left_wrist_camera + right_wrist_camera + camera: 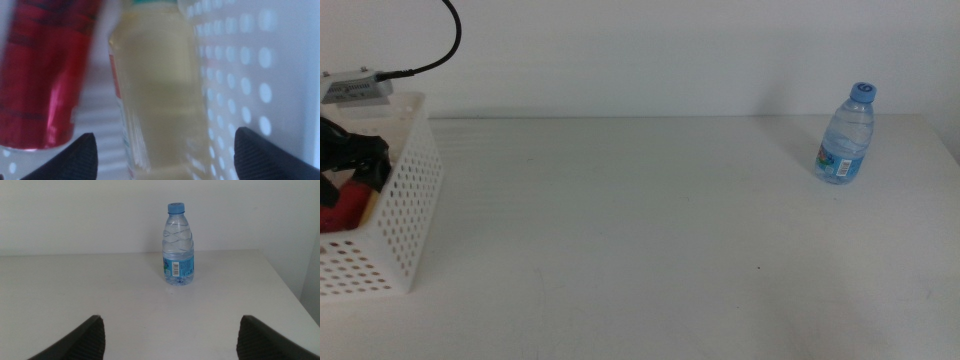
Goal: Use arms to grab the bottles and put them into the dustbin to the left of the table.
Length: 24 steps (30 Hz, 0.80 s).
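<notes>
My left gripper [165,150] hangs spread over the yellow-drink bottle [160,85] in the dustbin [405,200] (red can [47,70] alongside); next, I judge, the spread right gripper [170,335] must reach the water bottle [178,245].

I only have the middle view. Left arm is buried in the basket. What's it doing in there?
Observer: The left gripper is open inside the dustbin, its jaws either side of the yellow-drink bottle.
Operator: Red thing in there, is that the can?
Observer: Yes, the red soda can lies right beside that bottle.
Operator: Right arm? Not in my frame.
Observer: The right gripper is open and well above the table, facing the upright water bottle and well short of it.
</notes>
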Motion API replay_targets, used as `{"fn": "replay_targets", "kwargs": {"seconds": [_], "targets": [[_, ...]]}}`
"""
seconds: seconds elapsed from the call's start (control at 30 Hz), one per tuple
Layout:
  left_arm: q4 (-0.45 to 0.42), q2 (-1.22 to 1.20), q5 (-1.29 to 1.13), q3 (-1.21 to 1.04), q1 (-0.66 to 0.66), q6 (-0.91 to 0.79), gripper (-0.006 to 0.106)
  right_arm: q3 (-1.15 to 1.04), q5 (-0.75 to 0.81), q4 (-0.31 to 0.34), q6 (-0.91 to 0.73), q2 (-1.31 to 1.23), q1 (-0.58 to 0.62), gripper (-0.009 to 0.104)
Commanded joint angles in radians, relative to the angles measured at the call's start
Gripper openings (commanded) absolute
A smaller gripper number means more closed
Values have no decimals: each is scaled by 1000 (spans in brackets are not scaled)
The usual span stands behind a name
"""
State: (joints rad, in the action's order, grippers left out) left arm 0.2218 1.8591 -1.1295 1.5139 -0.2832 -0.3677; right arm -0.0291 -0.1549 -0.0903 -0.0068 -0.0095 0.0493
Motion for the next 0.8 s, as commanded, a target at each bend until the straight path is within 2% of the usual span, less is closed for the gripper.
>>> {"fn": "replay_targets", "kwargs": {"seconds": [0.0, 0.23, 0.43, 0.5, 0.77], "targets": [[39, -55, 11, 31, 1, 1, 90, 9, 79, 11, -5, -28, -7, 71], [54, -96, -4, 46, 1, 56, 90, 9, 79, 11, -5, -28, -7, 71], [153, -258, 79, 31, 36, 52, 90, 9, 79, 11, -5, -28, -7, 71], [167, -325, 153, -6, 80, 49, 90, 9, 79, 11, -5, -28, -7, 71], [101, -615, 510, -309, 351, 31, 90, 9, 79, 11, -5, -28, -7, 71]]}}
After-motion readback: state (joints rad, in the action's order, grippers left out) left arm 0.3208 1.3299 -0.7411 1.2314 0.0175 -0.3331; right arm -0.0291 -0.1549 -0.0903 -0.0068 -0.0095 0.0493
